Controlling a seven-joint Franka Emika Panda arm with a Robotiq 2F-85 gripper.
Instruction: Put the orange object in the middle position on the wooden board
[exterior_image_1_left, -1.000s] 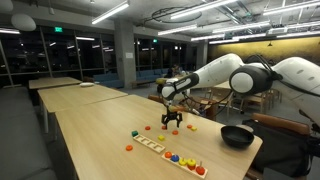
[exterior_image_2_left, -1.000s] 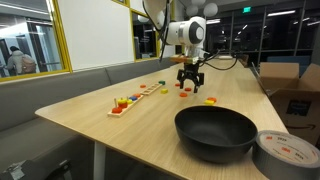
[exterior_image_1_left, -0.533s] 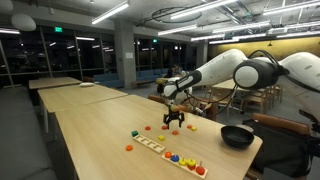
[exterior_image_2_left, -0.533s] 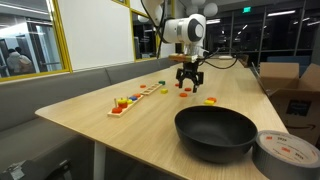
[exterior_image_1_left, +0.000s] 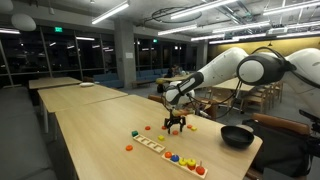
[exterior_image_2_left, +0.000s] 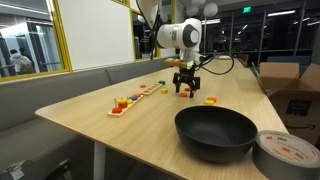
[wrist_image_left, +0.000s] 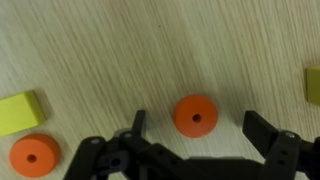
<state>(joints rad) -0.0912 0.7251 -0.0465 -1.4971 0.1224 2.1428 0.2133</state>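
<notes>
The fingers (wrist_image_left: 262, 130) stand spread wide in the wrist view, one on each side of an orange disc (wrist_image_left: 196, 116). The disc lies flat on the table (wrist_image_left: 120, 50) and touches neither finger. A second orange disc (wrist_image_left: 34, 157) lies at the lower left, just beside a yellow block (wrist_image_left: 22, 112).

In an exterior view the arm (exterior_image_1_left: 235, 70) reaches down, and the fingers (exterior_image_1_left: 171, 125) hang low over the table near one end of the wooden board (exterior_image_1_left: 165, 150). The disc there is small but can be made out. A black bowl (exterior_image_1_left: 237, 136) sits near the table's corner.

In an exterior view the fingers (exterior_image_2_left: 181, 88) point down around the orange disc (exterior_image_2_left: 184, 93). The wooden board (exterior_image_2_left: 135, 99) lies apart from it, and the black bowl (exterior_image_2_left: 215, 132) and a roll of tape (exterior_image_2_left: 287, 152) are in front.
</notes>
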